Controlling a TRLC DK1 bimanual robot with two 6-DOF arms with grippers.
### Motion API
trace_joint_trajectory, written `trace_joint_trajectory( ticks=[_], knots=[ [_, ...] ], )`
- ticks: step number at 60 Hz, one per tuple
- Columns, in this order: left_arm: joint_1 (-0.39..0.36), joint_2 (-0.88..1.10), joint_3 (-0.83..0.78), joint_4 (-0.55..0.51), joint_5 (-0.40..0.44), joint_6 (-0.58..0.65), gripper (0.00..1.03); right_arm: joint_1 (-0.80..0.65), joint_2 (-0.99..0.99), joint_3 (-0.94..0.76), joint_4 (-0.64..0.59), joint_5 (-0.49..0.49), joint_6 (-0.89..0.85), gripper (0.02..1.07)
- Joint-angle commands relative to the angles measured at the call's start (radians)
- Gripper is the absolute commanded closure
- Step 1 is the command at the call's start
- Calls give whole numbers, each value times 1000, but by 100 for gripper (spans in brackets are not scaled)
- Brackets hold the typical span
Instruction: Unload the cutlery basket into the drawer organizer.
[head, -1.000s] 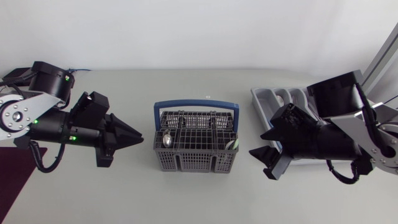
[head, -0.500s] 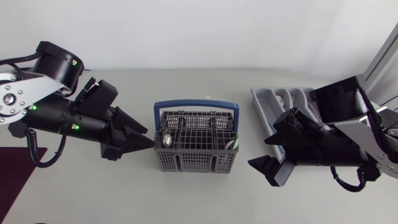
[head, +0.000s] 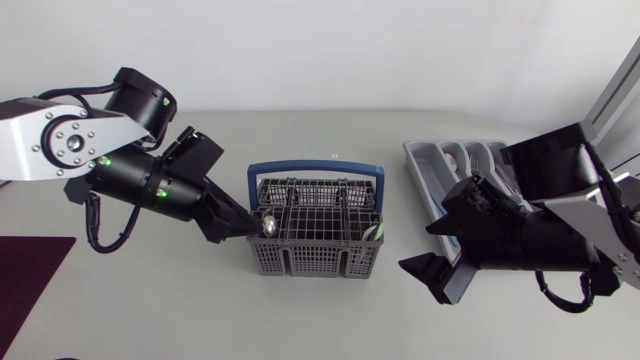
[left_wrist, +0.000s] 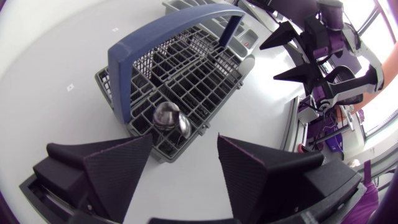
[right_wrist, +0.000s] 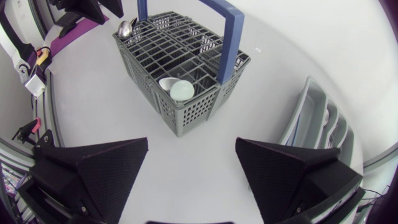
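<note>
Basket (head: 315, 262) holds a spoon (left_wrist: 166, 116) in its corner, just ahead of the left gripper (left_wrist: 185, 144), which is spread wide and empty; the arm should centre it over the spoon's bowl before closing.

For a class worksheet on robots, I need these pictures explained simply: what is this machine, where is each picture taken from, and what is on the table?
Two robot arms sit at a table. One picture looks down from above; the other two come from cameras on each arm's wrist. The left hand is open, its tips at the grey cutlery basket with a blue handle, near a metal spoon. The right hand is open too, by the grey drawer organizer. Nothing is held.
</note>
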Motion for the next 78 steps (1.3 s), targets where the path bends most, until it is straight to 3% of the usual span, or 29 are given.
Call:
trace_joint_trajectory(
  ticks=[1, 39, 53, 78],
  knots=[
    [-13, 35, 36, 3, -8, -30, 18, 13, -6, 6, -8, -6, 34, 6],
    [-59, 115, 63, 43, -24, -82, 46, 14, -6, -21, 9, -6, 36, 6],
    [-69, 119, 63, 47, -24, -92, 76, 14, -6, -34, 21, -8, 33, 6],
    [-86, 135, 52, 60, -18, -92, 86, 8, -11, -57, 29, -12, 25, 6]
  ],
)
